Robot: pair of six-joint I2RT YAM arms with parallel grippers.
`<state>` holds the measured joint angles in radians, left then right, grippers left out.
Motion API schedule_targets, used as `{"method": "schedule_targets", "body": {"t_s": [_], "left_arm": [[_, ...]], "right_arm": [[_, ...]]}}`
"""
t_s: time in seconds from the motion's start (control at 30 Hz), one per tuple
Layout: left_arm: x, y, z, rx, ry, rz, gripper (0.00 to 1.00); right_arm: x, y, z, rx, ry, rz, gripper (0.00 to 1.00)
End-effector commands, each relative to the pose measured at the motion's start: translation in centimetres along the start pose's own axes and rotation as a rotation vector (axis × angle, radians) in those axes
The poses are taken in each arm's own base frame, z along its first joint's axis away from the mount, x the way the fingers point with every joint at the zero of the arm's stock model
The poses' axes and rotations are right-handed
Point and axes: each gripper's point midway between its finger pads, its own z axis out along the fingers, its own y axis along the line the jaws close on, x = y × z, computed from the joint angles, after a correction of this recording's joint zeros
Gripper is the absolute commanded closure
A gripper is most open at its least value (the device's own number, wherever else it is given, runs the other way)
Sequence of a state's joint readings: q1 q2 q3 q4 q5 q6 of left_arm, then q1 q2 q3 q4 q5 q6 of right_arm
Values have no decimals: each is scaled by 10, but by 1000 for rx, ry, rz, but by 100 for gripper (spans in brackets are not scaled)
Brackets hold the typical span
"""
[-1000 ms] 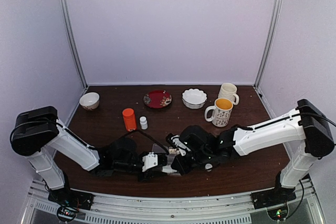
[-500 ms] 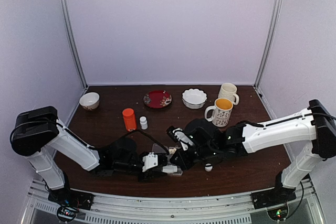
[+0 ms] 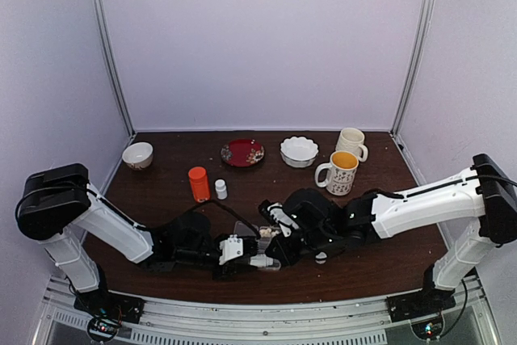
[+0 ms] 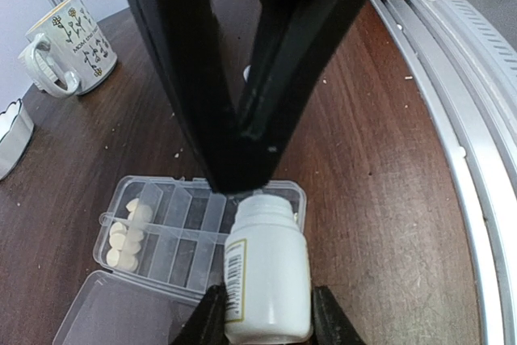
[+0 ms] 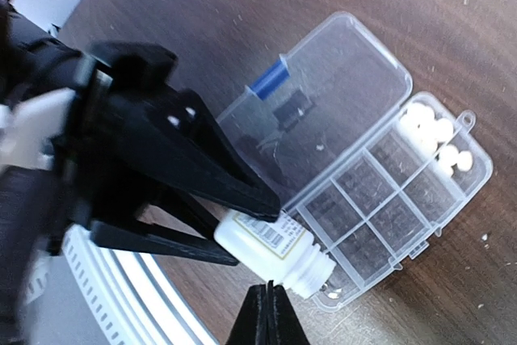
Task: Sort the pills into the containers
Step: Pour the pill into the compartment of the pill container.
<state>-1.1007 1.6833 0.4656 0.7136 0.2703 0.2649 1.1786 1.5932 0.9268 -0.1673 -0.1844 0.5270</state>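
Clamping the white bottle (image 4: 271,264) in my left hand (image 4: 269,313), right hand (image 5: 266,309) pinched shut, I saw pills (image 4: 123,241) in only the end cells (image 4: 155,197).

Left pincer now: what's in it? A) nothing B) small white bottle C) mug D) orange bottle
B: the left wrist view shows the small white bottle clamped in the left pincer, its neck reaching over the pill box.
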Motion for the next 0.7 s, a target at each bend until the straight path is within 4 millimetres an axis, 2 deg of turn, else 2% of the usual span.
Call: {"method": "schedule_targets", "body": {"t_s": [0.0, 0.17, 0.27, 0.33, 0.57, 0.67], "left_arm": [[-12, 2, 1, -3, -44, 23, 100], [-12, 2, 2, 0, -45, 23, 100], [-12, 1, 2, 1, -43, 22, 100], [-12, 2, 2, 0, -43, 22, 100], [-12, 1, 3, 6, -38, 23, 100], [-13, 2, 3, 6, -36, 22, 100]], "right_arm": [[-17, 5, -14, 6, -70, -18, 100], [18, -7, 13, 19, 51, 5, 100], [30, -13, 23, 39, 96, 9, 100], [23, -12, 18, 42, 80, 4, 100], [-18, 7, -14, 8, -60, -33, 100], [-24, 16, -17, -34, -85, -33, 100]]}}
